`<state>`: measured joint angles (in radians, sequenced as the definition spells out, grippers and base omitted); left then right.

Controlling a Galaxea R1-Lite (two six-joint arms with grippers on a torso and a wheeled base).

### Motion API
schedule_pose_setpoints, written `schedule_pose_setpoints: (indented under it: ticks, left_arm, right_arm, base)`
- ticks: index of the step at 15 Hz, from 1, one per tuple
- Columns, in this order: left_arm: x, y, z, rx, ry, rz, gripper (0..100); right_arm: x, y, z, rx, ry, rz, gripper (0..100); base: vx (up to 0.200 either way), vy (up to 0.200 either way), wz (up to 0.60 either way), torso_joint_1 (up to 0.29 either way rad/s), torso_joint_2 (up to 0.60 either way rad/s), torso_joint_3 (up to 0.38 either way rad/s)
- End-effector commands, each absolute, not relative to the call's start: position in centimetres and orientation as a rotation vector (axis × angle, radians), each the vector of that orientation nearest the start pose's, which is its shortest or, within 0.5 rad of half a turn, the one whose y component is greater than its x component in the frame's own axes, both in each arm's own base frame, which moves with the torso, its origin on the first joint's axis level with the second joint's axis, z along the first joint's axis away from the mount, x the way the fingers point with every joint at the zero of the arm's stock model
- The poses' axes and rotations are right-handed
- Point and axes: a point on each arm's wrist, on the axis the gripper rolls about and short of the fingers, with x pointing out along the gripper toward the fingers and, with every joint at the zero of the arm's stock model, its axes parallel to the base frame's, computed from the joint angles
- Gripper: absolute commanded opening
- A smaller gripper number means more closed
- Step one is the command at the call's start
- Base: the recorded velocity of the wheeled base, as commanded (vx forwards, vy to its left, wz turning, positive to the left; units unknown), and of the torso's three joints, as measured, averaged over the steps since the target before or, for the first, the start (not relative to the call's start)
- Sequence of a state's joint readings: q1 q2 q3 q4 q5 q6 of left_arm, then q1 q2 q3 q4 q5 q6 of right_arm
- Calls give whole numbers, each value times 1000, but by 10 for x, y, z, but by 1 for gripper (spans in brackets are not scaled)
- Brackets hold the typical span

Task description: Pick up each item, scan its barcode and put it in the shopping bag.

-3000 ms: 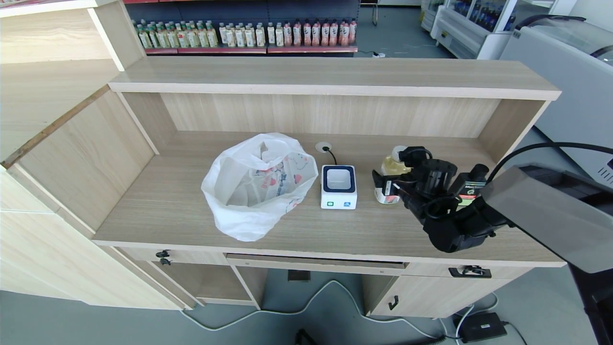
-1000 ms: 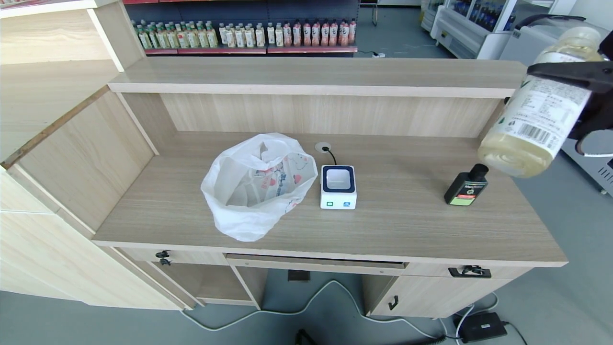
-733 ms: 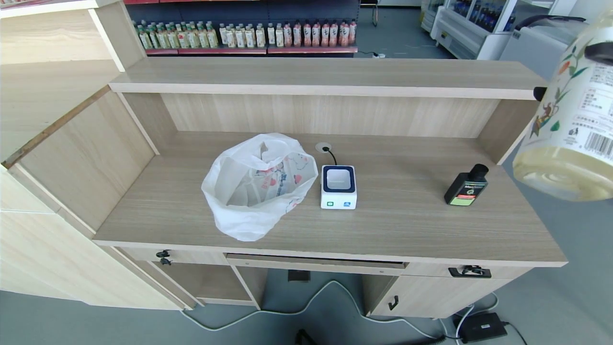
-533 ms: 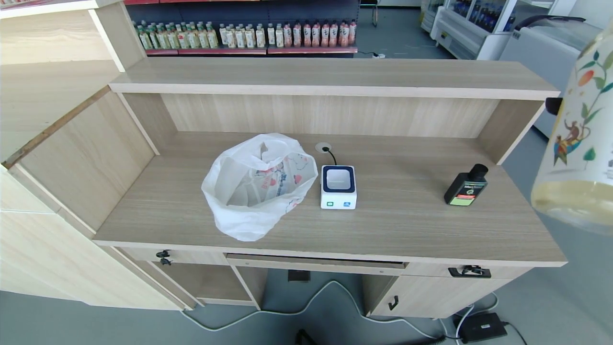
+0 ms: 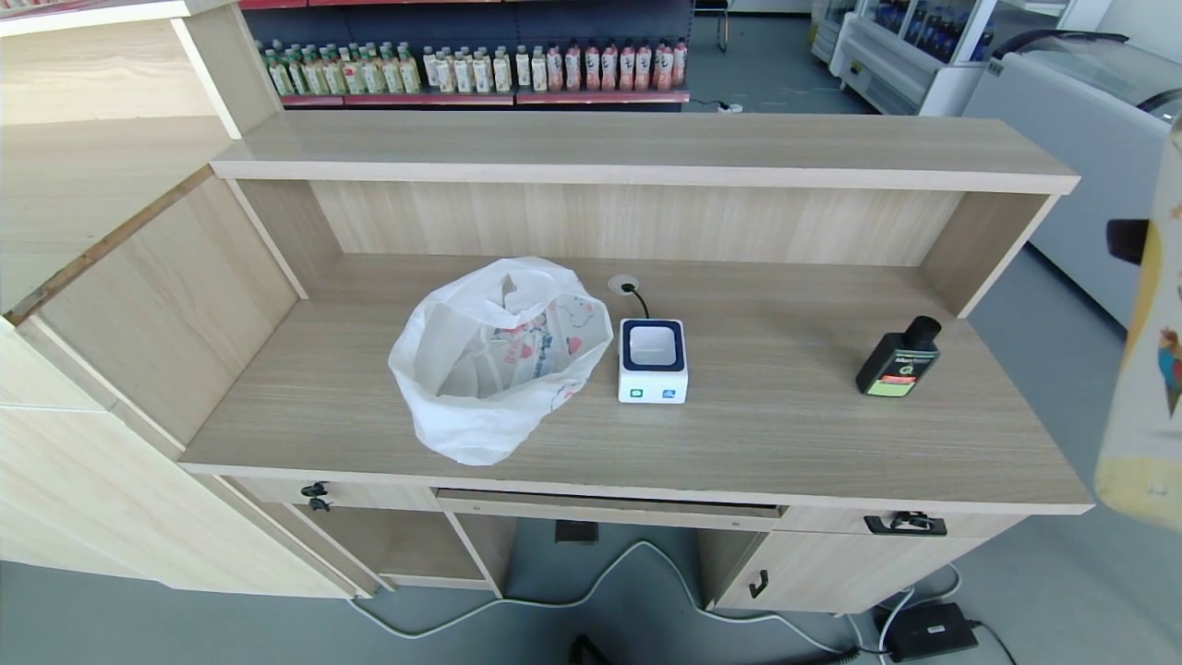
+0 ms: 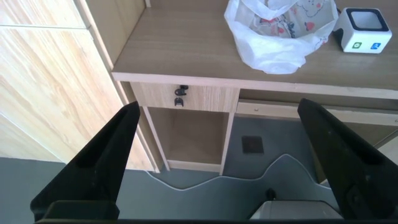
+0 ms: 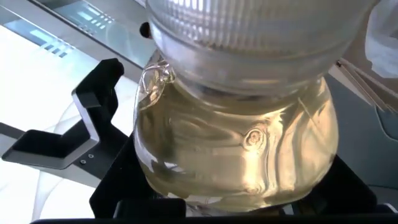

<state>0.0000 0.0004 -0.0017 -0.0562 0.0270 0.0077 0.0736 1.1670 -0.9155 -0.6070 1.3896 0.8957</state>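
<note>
Drink bottle [image 5: 1145,369]: at the far right edge of the head view, beyond the right end of the tabletop [image 5: 785,443] and off its surface; pale yellow liquid, printed label, partly cut by the frame.
Right hand [image 7: 233,168]: grasping the drink bottle, with dark fingers [image 7: 93,118] pressed on either side of its clear body.
Left hand [image 6: 217,162]: released, fingers spread wide with nothing between them, low in front of the tabletop's front edge.
Shopping bag [image 5: 499,360]: white, mouth open, centre-left of the head view on the tabletop.
Scanner [image 5: 653,360]: small white box just right of the shopping bag.
Small dark bottle [image 5: 900,360]: on the tabletop, centre-right, well apart from the scanner.
</note>
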Motion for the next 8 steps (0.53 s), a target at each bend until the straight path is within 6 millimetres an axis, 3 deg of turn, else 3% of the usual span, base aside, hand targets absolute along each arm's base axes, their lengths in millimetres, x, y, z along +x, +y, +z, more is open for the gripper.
schedule_pose_setpoints:
  ticks: [1, 8]
  left_arm:
    - [-23, 1, 82, 7, -58, 28, 100]
    - [-23, 1, 82, 7, -58, 28, 100]
  right_arm:
    - [142, 36, 334, 482, 355, 1473, 0]
    - [136, 37, 326, 488, 367, 1481, 0]
  base:
    - [0, 0, 0, 0, 0, 0]
    - [0, 0, 0, 0, 0, 0]
